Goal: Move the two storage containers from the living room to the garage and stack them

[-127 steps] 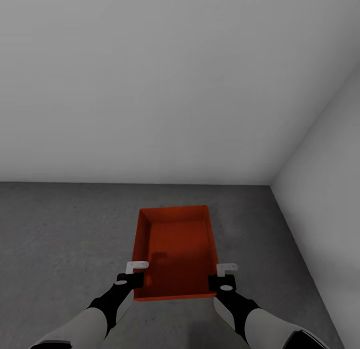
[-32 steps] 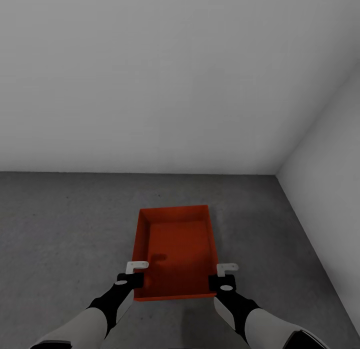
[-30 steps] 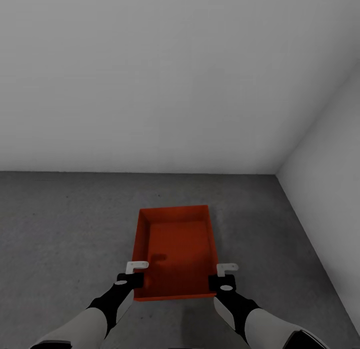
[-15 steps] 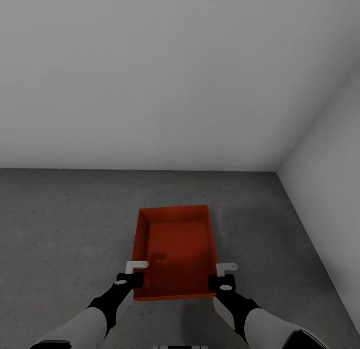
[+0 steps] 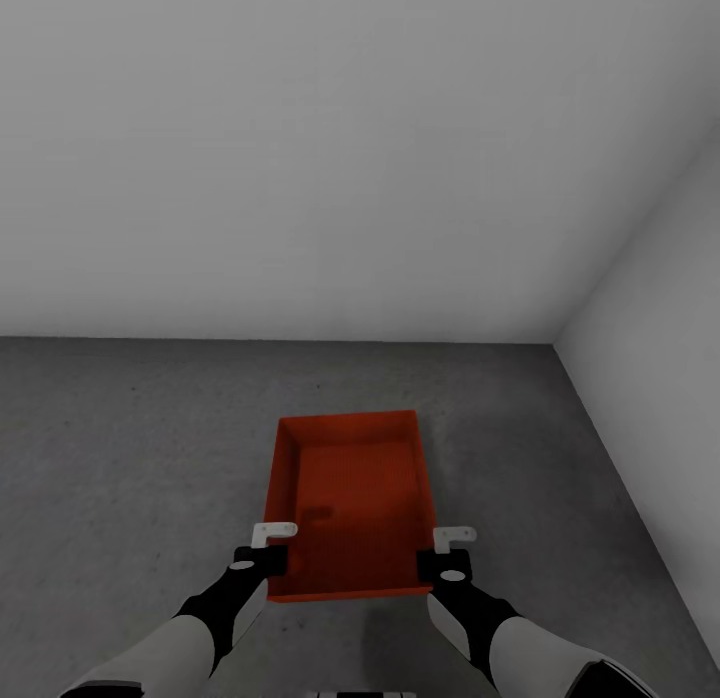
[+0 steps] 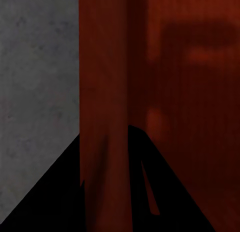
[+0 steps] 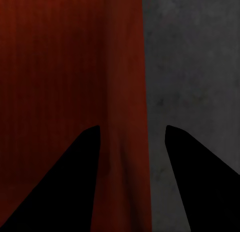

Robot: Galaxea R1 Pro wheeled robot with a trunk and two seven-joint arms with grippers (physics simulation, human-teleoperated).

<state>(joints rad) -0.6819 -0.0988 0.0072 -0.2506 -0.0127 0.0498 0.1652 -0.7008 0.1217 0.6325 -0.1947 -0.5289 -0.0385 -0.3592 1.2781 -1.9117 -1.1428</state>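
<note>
Bare room corner, grey floor meeting white walls.
A plain white wall (image 5: 300,158) is filling twelve o'clock, meeting a second white wall (image 5: 665,378) at two o'clock in a corner. Dark grey speckled concrete floor (image 5: 120,458) is spreading from nine through six o'clock under soft, even light.
</note>
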